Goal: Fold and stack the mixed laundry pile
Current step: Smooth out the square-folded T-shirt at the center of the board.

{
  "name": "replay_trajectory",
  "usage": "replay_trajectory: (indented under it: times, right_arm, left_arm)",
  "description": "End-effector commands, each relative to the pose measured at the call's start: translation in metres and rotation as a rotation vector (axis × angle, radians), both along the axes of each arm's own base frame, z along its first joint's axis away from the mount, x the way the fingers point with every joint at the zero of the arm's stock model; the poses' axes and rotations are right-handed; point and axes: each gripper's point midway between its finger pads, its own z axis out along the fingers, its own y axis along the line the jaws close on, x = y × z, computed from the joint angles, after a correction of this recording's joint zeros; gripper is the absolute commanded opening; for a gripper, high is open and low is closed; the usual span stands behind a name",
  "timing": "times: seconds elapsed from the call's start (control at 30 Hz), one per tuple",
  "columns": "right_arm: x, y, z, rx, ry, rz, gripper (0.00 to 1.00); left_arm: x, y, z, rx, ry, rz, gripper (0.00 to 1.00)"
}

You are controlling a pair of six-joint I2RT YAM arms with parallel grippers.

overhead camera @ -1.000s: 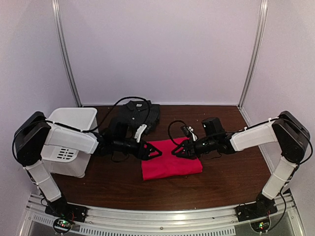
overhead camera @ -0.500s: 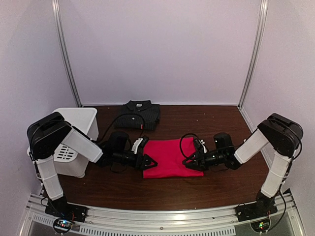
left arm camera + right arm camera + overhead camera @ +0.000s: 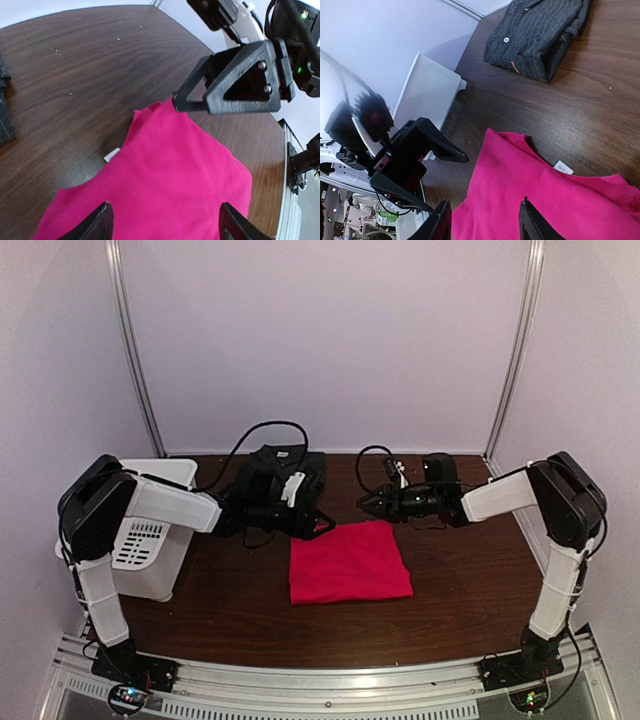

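Left fingers (image 3: 101, 226) stand spread and empty above the far left part of the red T-shirt (image 3: 175, 185). Right fingers (image 3: 441, 223) are likewise parted and grasp nothing, poised over the far right part. In the left wrist view, one tip of the right fingers points down at the shirt's far corner; whether it touches the cloth cannot be told. The two sets of fingers face each other across the shirt's far edge.

The T-shirt lies folded into a flat, roughly square shape at the middle of the brown table (image 3: 450, 625), with a small white tag (image 3: 563, 167) showing at its neckline.

The dark shirt (image 3: 540, 30), pinstriped and folded with its collar and a button visible, rests at the back of the table. It is apart from the red one and partly hidden by the left arm in the overhead view.

A white bin (image 3: 150, 540) with slotted sides stands at the table's left edge, beside the left arm.
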Motion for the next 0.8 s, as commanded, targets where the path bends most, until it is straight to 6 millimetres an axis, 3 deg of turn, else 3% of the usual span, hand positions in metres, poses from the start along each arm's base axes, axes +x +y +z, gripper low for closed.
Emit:
replay_trajectory:
  times: [0.0,0.2,0.3,0.4,0.5,0.63,0.77]
  right_arm:
    - [0.021,-0.002,-0.048,-0.031,0.081,-0.008,0.45]
    - [0.055,-0.028,-0.09,-0.055,0.128,-0.088,0.43]
    - [0.064,-0.038,-0.085,-0.048,0.12,-0.117,0.42]
    - [0.065,-0.041,-0.046,-0.06,0.042,-0.126,0.45]
    - [0.058,-0.052,-0.004,-0.107,-0.04,-0.15,0.47]
    - [0.038,-0.078,0.019,-0.171,-0.052,-0.212,0.47]
    - [0.012,-0.108,0.009,-0.19,0.026,-0.27,0.48]
  left_arm:
    - [0.034,-0.003,-0.037,0.0,0.064,0.04,0.73]
    - [0.063,0.026,-0.081,0.052,0.134,0.15,0.72]
    - [0.072,0.047,-0.091,0.12,0.126,0.205,0.72]
    - [0.077,0.064,-0.069,0.174,0.026,0.246,0.73]
    - [0.071,0.071,-0.019,0.187,-0.161,0.247,0.75]
    - [0.024,0.042,0.034,0.254,-0.515,0.131,0.77]
    - [-0.02,-0.004,0.046,0.324,-0.725,-0.037,0.75]
